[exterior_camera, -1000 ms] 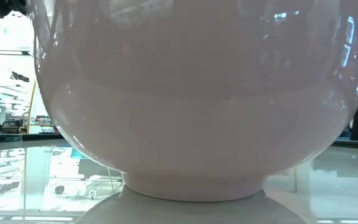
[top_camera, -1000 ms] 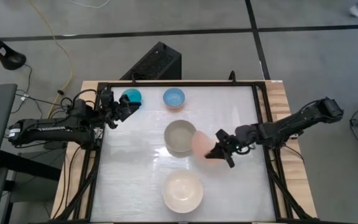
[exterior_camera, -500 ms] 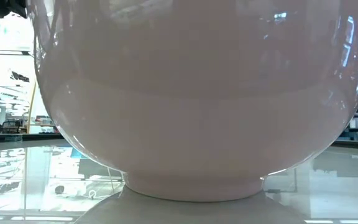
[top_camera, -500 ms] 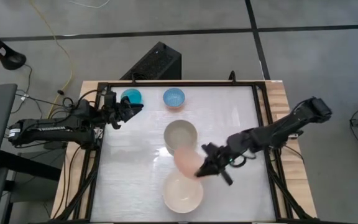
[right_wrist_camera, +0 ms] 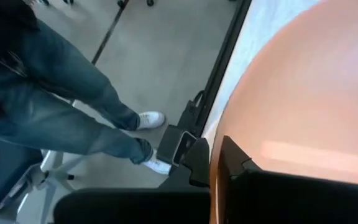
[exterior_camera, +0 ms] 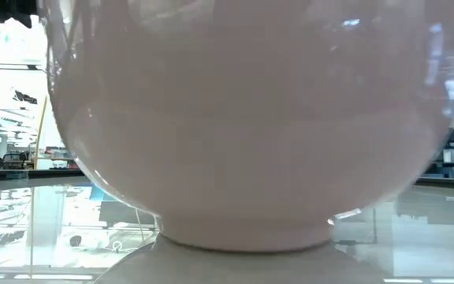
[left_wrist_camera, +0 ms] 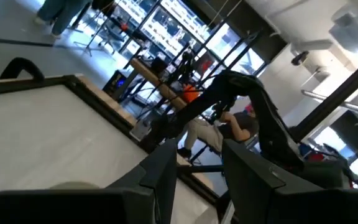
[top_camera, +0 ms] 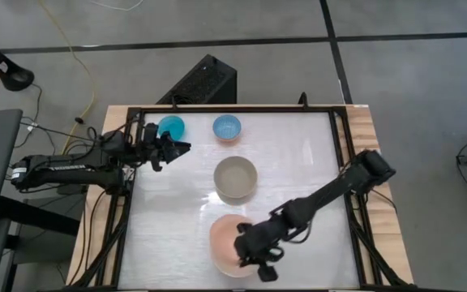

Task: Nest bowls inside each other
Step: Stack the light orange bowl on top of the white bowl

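The salmon-pink bowl (top_camera: 224, 235) hangs over or in the cream-white bowl (exterior_camera: 243, 118) near the table's front edge. My right gripper (top_camera: 248, 247) is shut on it. Whether the pink bowl rests in the cream one, I cannot tell. The beige-grey bowl (top_camera: 236, 178) stands on its foot mid-table. The cyan bowl (top_camera: 171, 126) and the lighter blue bowl (top_camera: 227, 126) stand at the far edge. My left gripper (top_camera: 177, 148) hovers open beside the cyan bowl, with nothing between its fingers. My right gripper has the salmon-pink bowl by its rim (right_wrist_camera: 215, 186), one finger (right_wrist_camera: 232, 163) inside the bowl and the other outside. The fingers slant down from the table's right side. The bowl sits mouth up over the cream-white bowl.
A black frame (top_camera: 343, 162) runs round the white table top. A black box (top_camera: 205, 81) stands on the floor beyond the far edge. A person's legs (right_wrist_camera: 61, 106) show beside the table in the right wrist view. The table's right half lies bare.
My right gripper has carried the salmon-pink bowl from beside the beige-grey bowl toward the near edge and leftward, over the cream-white bowl, and has turned as it went. My left gripper has tipped down a little.
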Controlling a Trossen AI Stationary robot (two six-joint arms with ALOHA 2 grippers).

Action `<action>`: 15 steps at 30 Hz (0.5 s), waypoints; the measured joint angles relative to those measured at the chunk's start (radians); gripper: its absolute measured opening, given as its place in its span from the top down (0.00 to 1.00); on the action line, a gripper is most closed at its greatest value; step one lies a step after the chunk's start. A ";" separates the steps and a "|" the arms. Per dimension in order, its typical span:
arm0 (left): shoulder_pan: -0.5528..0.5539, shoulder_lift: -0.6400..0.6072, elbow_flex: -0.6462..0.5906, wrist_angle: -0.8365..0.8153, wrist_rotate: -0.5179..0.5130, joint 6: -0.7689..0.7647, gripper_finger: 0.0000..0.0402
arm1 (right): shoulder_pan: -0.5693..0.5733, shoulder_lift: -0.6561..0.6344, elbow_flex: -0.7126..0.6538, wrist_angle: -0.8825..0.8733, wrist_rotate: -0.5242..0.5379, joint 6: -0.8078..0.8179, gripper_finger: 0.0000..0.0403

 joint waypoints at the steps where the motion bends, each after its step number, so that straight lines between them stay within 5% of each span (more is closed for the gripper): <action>1: 0.000 0.000 0.000 -0.013 0.000 0.000 0.71 | 0.000 0.027 0.019 -0.001 -0.002 0.000 1.00; 9: -0.030 0.041 0.000 -0.251 0.130 0.011 0.71 | 0.021 0.169 0.093 -0.070 0.040 0.027 1.00; 15: -0.125 0.168 0.000 -0.267 0.035 0.133 0.71 | 0.018 0.176 0.096 -0.128 0.151 0.098 1.00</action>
